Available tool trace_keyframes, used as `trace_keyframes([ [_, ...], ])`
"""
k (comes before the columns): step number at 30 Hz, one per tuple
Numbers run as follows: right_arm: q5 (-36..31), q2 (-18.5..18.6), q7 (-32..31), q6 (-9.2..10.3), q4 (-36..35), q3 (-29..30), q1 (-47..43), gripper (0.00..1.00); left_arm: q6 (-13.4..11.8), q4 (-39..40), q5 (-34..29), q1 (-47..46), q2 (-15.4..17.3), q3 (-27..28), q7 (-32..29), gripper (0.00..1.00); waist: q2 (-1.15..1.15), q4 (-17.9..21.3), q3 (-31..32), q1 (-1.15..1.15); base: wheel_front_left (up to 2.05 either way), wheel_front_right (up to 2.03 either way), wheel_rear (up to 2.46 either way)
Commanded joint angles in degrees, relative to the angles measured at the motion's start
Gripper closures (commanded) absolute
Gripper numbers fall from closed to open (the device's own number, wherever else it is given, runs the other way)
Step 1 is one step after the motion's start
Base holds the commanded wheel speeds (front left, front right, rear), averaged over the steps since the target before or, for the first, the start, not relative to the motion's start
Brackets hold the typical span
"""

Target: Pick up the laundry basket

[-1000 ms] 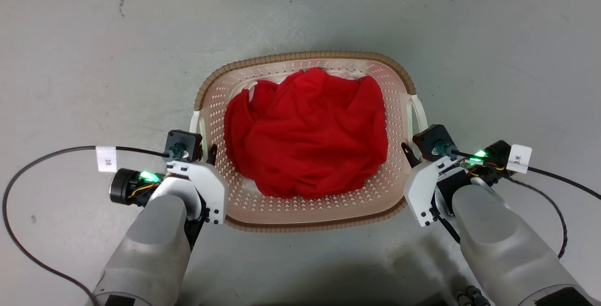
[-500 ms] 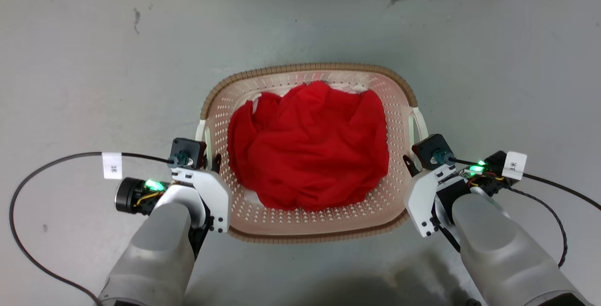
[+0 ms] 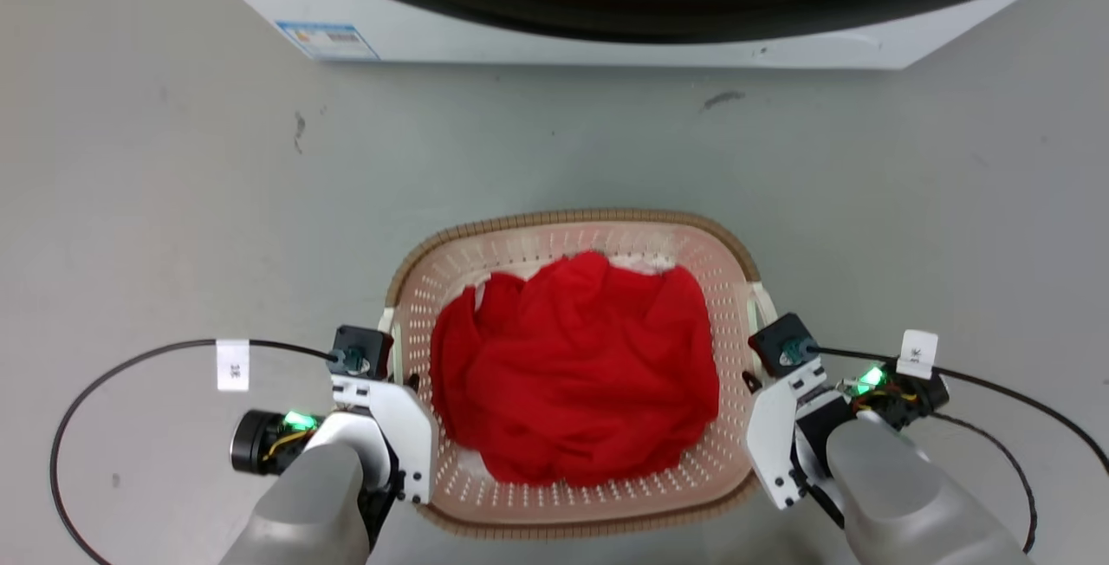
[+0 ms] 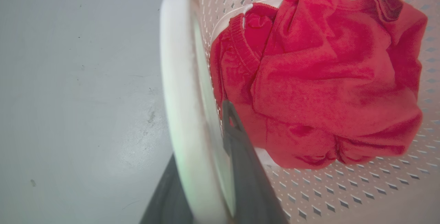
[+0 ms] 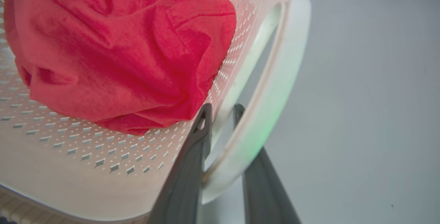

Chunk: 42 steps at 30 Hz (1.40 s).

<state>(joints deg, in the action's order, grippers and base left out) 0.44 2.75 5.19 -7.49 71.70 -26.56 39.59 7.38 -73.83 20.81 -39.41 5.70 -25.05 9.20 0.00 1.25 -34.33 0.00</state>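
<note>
The laundry basket (image 3: 572, 219) is cream and perforated, with a brown woven-look rim, and sits low in the middle of the head view. A crumpled red garment (image 3: 576, 374) fills it. My left gripper (image 3: 401, 374) is shut on the basket's white left handle (image 4: 178, 90), which runs between the two dark fingers (image 4: 240, 155) in the left wrist view. My right gripper (image 3: 755, 374) is shut on the white right handle (image 5: 275, 90). In the right wrist view that gripper (image 5: 221, 114) has one finger on each side of the handle loop.
A white washing machine (image 3: 606, 36) with a dark round door spans the top of the head view, beyond a strip of grey floor (image 3: 173, 227). Black cables (image 3: 130, 357) loop out from both wrists. A bit of white cloth (image 3: 641, 263) peeks out behind the red garment.
The whole head view has shifted and the camera has moved: the washing machine has come into view. The basket now looks smaller and lower in the picture. It is still held between both grippers.
</note>
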Motion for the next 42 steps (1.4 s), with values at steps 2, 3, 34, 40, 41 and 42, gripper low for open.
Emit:
trace_keyframes([
  [2,0.90,0.23,-1.00,0.00,0.07,-1.62,-1.18,1.00,0.11,0.20,0.68,1.14,0.09,-0.91,-0.88,1.00,0.00,0.11,3.15,0.00,0.00,0.00,0.00],
  [3,1.62,0.23,-1.45,0.00,0.05,-2.22,-1.45,1.00,0.11,0.19,1.12,1.55,0.05,-1.36,-1.40,1.00,0.00,0.13,3.92,0.00,0.00,0.00,0.00],
  [34,19.07,0.06,-13.16,0.00,-0.19,-20.02,-8.85,1.00,0.16,4.65,16.29,11.45,1.98,-15.19,-14.26,1.00,0.00,1.04,25.05,0.00,0.00,0.00,0.00],
  [40,22.35,0.05,-14.70,0.00,-0.86,-23.51,-10.26,1.00,0.16,5.68,19.25,13.14,2.91,-17.96,-16.06,1.00,0.00,1.36,28.51,0.00,0.00,0.00,0.00],
  [41,22.95,0.05,-14.87,0.00,-0.93,-24.08,-10.64,1.00,0.17,5.76,19.66,13.46,3.03,-18.39,-16.29,1.00,0.00,1.43,29.09,0.00,0.00,0.00,0.00],
  [42,23.49,0.03,-15.10,0.00,-0.96,-24.65,-10.95,1.00,0.23,5.88,20.05,13.81,3.13,-18.85,-16.57,1.00,0.00,1.50,29.68,0.00,0.00,0.00,0.00],
])
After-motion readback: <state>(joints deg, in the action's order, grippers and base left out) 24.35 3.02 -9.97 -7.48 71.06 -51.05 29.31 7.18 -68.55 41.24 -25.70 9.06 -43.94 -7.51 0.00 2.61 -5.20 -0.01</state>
